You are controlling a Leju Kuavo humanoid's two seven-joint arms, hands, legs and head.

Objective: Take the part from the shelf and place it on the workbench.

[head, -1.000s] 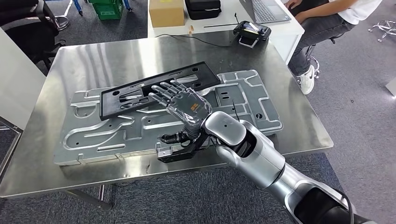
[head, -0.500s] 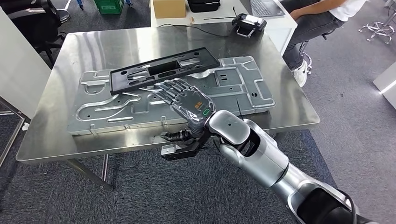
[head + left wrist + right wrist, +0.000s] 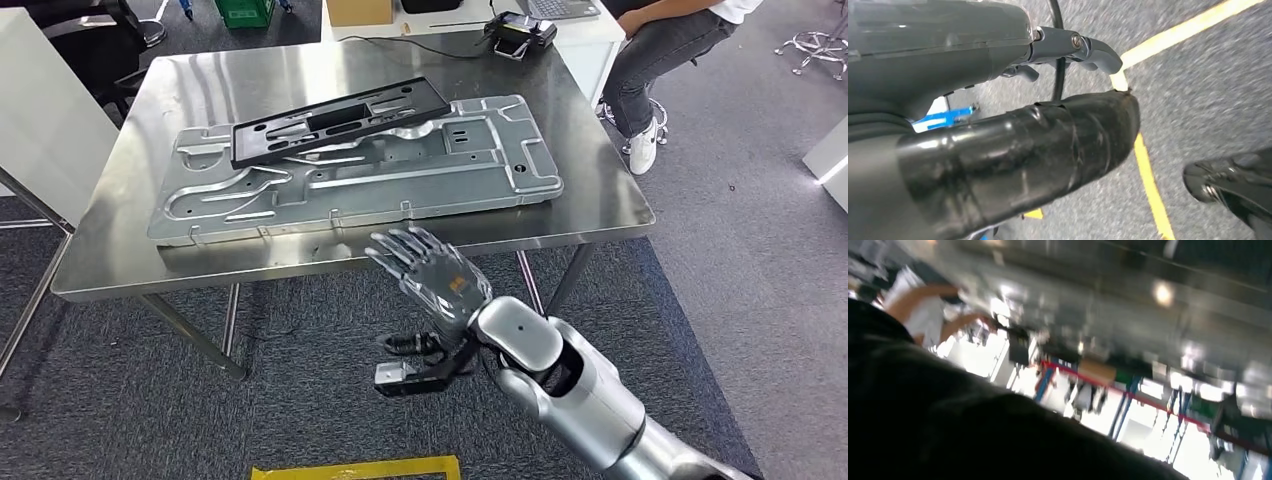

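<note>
The black plastic part [image 3: 340, 120], a long frame with cut-outs, lies flat on the far side of a large stamped metal panel [image 3: 400, 185]. The panel rests on the steel workbench [image 3: 200, 270]. My right hand [image 3: 435, 275] hovers in front of the workbench's near edge, higher than the tabletop, fingers spread and holding nothing. It is well apart from the black part. In the left wrist view my left hand [image 3: 973, 60] hangs over grey carpet with its thumb [image 3: 1023, 145] apart from the fingers and nothing in it. The right wrist view is blurred.
A person [image 3: 660, 40] sits at a white desk behind the workbench's far right corner, near a black device [image 3: 515, 30]. A cardboard box [image 3: 358, 10] and a green crate [image 3: 245, 10] stand further back. A white panel [image 3: 40, 110] stands left. Yellow tape [image 3: 350, 468] marks the carpet.
The whole view has pulled back from the workbench, so the camera moved. My right hand has come off the black part and back past the table's near edge. The part stays on the panel.
</note>
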